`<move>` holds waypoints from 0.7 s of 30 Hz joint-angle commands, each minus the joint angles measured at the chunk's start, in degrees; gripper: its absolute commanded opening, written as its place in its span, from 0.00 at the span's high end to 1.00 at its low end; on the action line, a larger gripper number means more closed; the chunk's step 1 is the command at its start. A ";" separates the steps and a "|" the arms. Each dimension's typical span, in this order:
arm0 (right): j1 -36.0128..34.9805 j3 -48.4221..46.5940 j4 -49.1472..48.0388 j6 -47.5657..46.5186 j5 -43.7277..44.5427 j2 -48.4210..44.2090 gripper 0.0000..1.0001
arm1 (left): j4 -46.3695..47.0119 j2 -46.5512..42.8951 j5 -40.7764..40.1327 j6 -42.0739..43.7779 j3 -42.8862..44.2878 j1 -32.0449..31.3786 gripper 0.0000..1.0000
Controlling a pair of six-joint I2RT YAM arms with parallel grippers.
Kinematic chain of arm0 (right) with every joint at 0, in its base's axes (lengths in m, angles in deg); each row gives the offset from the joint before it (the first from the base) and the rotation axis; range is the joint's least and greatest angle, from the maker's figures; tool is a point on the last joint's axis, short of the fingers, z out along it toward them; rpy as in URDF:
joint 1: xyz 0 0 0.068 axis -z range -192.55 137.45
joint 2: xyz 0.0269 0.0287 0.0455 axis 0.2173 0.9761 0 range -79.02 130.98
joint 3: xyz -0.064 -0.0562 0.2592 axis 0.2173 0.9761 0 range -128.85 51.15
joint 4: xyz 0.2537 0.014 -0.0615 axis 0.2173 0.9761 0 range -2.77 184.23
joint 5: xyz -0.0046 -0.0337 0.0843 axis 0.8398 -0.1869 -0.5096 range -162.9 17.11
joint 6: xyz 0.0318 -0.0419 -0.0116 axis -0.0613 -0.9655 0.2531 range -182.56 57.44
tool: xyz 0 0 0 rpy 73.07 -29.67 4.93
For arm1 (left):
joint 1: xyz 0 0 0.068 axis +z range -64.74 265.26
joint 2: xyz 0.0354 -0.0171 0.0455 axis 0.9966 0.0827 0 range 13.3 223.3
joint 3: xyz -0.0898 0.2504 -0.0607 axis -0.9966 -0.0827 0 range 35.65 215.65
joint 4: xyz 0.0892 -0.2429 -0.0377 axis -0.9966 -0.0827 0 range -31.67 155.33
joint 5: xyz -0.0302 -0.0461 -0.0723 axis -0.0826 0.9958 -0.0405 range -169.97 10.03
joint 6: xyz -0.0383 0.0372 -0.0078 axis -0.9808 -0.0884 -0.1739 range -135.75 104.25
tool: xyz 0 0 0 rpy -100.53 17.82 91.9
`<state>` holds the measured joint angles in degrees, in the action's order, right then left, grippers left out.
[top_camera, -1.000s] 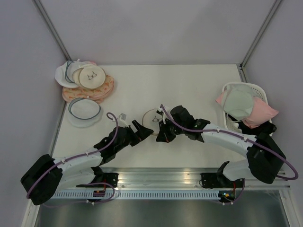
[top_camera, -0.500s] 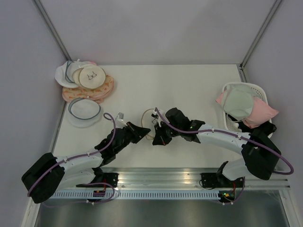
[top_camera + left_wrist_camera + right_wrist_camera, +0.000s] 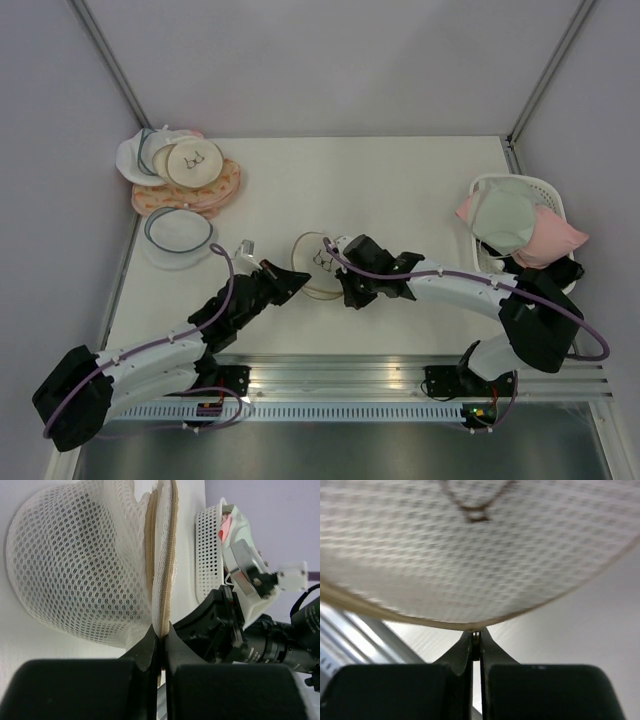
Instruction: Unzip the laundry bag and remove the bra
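The laundry bag (image 3: pixel 316 262), a round cream mesh pouch with a tan zipper rim and a black bra outline on its face, hangs between both grippers near the table's front middle. My left gripper (image 3: pixel 297 279) is shut on the tan zipper rim (image 3: pixel 163 600) at the pouch's left side; the mesh dome (image 3: pixel 80 565) bulges to its right. My right gripper (image 3: pixel 343 287) is shut on a small tab at the pouch's rim (image 3: pixel 476 636), with the printed face (image 3: pixel 470 555) filling the view above it. The bra is hidden.
A pile of pink and white pouches (image 3: pixel 186 176) lies at the back left, with a flat white disc with a grey-blue rim (image 3: pixel 178 232) in front of it. A white basket (image 3: pixel 523 190) holding pale green and pink garments stands at the right edge.
My left gripper has gone from open to shut on the zipper rim. Both grippers and the pouch have shifted a little.
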<state>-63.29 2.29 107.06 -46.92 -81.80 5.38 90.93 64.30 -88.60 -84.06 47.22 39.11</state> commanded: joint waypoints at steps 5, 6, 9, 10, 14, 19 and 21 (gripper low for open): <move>3.71 -3.86 7.67 2.37 20.48 3.40 1.00 | -4.94 0.93 3.34 9.51 2.04 0.45 0.98; 4.59 -4.57 7.85 2.64 21.73 3.58 0.99 | -5.13 1.55 4.57 10.21 2.66 0.53 0.98; 5.04 -6.68 8.38 2.90 25.77 3.67 1.00 | -5.04 4.45 5.98 14.07 5.03 1.06 0.98; 5.12 -7.03 8.64 2.82 26.39 3.40 0.99 | -5.21 5.50 6.07 16.43 6.69 1.93 0.98; 5.13 -7.74 9.26 1.85 26.49 2.79 1.00 | -5.57 12.00 8.36 22.51 12.76 6.68 0.98; 5.13 -5.28 6.80 1.76 19.21 -0.10 1.00 | -2.41 24.65 16.97 28.22 23.20 13.01 0.88; 5.13 -3.88 5.39 2.11 17.53 -1.34 1.00 | -2.14 27.99 17.58 28.76 25.77 13.98 0.60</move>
<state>-58.28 -2.93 113.71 -45.00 -61.28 7.67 86.06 88.45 -75.02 -61.40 68.01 51.28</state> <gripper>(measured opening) 0.022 0.225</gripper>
